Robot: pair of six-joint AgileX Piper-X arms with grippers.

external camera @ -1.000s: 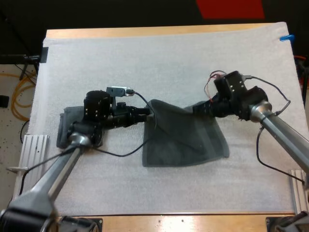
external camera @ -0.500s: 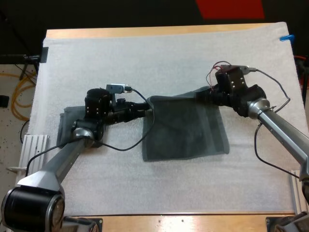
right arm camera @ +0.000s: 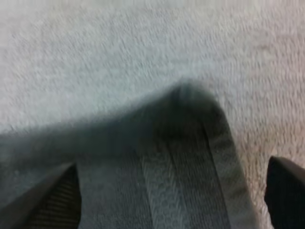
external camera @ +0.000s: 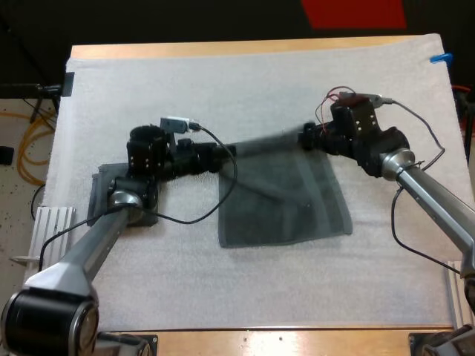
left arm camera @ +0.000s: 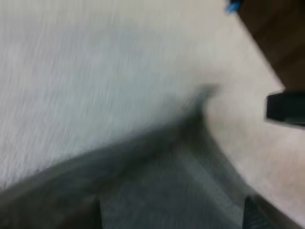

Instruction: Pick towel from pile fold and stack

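Observation:
A dark grey-green towel (external camera: 289,200) lies spread in the middle of the white mat (external camera: 223,81), its far edge blurred and a little raised. My left gripper (external camera: 225,154) is at the towel's far left corner, my right gripper (external camera: 304,138) at its far right corner. In the left wrist view my left gripper (left arm camera: 174,214) stands open, with the towel (left arm camera: 167,162) lying loose between the fingers. In the right wrist view my right gripper (right arm camera: 171,195) is open over the towel's corner (right arm camera: 181,143). A folded towel (external camera: 100,189) lies under my left arm.
The mat has free room beyond the towel's far edge and along the near side. Metal brackets (external camera: 48,222) sit at the table's left edge. My right gripper (left arm camera: 285,107) shows past the towel's corner in the left wrist view.
Both grippers have opened and let go of the towel's far corners. They pulled that edge out straight toward the far side, and it is dropping onto the mat.

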